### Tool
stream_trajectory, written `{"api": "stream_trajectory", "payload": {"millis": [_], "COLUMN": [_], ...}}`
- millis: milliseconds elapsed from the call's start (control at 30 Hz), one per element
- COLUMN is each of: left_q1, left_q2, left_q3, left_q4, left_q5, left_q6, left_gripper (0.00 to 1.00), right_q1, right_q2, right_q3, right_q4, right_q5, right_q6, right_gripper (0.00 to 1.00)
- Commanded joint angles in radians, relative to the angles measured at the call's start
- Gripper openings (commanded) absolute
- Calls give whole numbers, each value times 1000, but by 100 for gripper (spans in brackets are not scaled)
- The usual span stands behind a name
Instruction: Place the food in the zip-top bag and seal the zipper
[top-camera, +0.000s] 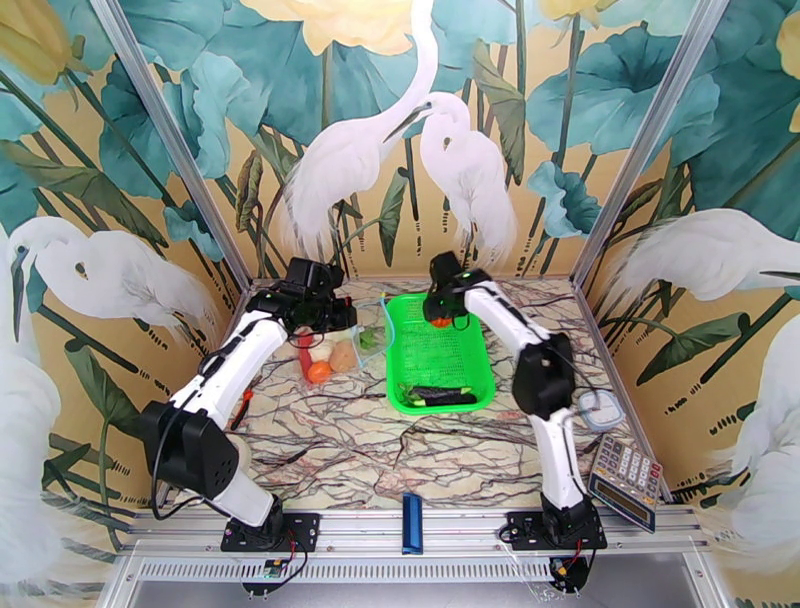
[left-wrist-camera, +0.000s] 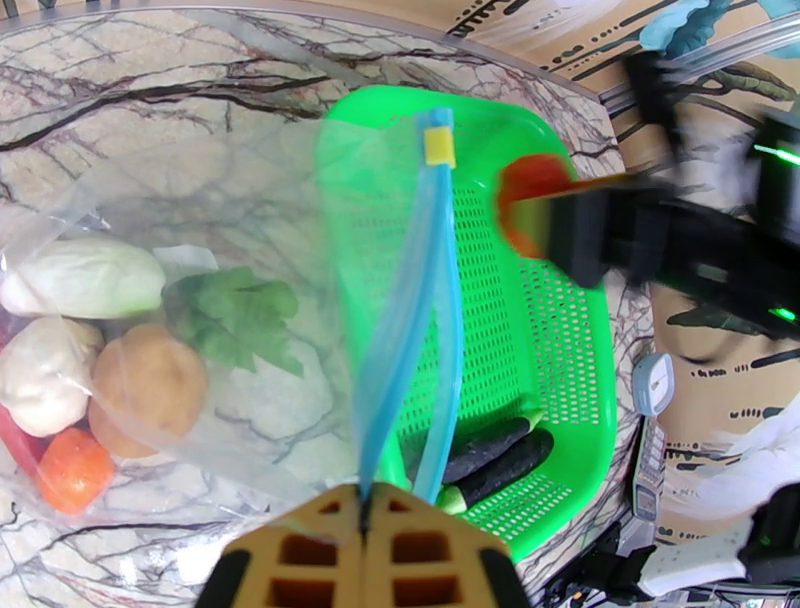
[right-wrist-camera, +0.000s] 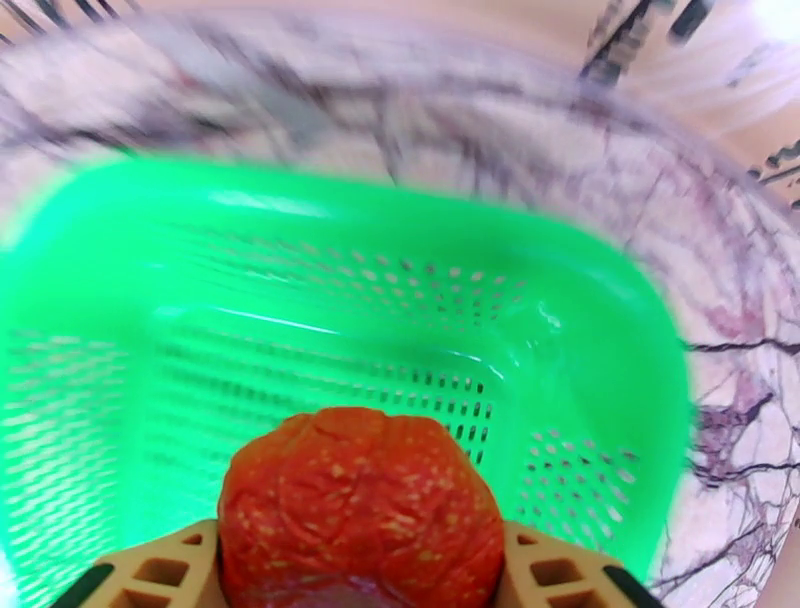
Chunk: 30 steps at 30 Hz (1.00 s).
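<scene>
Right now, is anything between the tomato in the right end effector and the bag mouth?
Nothing visible. The tomato hangs above the basket; the zip-top bag, its mouth held by the left end effector, opens beside it.

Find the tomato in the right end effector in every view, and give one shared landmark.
Top external: tomato at the far end of the green basket.
Left wrist: upper right, above the green basket.
Right wrist: bottom centre, green basket behind it.
Shared landmark: the green basket.

Left arm (top-camera: 235, 355), right arm (top-camera: 505, 320): white shells, black joints, green lights; tan fingers (left-wrist-camera: 300, 548), square cut-outs.
</scene>
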Motion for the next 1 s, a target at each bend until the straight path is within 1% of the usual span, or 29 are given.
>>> {"api": "stream_trajectory", "payload": {"millis": [0, 133, 300, 433, 567, 700, 833, 900, 967], "left_q1": [6, 6, 6, 6, 6, 6, 6, 6, 6], "left_q2": [20, 37, 50, 51, 46, 44, 36, 32, 29], "left_q3": [40, 60, 83, 94, 98, 96, 94, 94, 93], "left_q4": [4, -1, 1, 3, 9, 12, 17, 18, 16], "left_q5": [30, 31, 39, 50, 61, 68, 77, 81, 82], "left_q6": [11, 11, 7, 5, 2, -2, -6, -7, -6], "left_gripper": [0, 0, 0, 0, 0, 0, 0, 0, 0], "right_q1": [23, 60, 114, 156, 190, 218, 220, 222, 224], "right_q2": [-135, -221, -256, -236, -187, -128, -81, -65, -47], "right_q3": [-45, -82, -124, -154, -145, -91, -64, -54, -35], "right_q4": [62, 76, 83, 106, 132, 106, 89, 87, 77], "right_q5": [-162, -305, -405, -411, -433, -424, -407, -408, -408], "right_q6": [40, 55, 95, 124, 154, 157, 177, 182, 181], "right_gripper": [49, 49, 49, 54, 54, 54, 59, 60, 64]}}
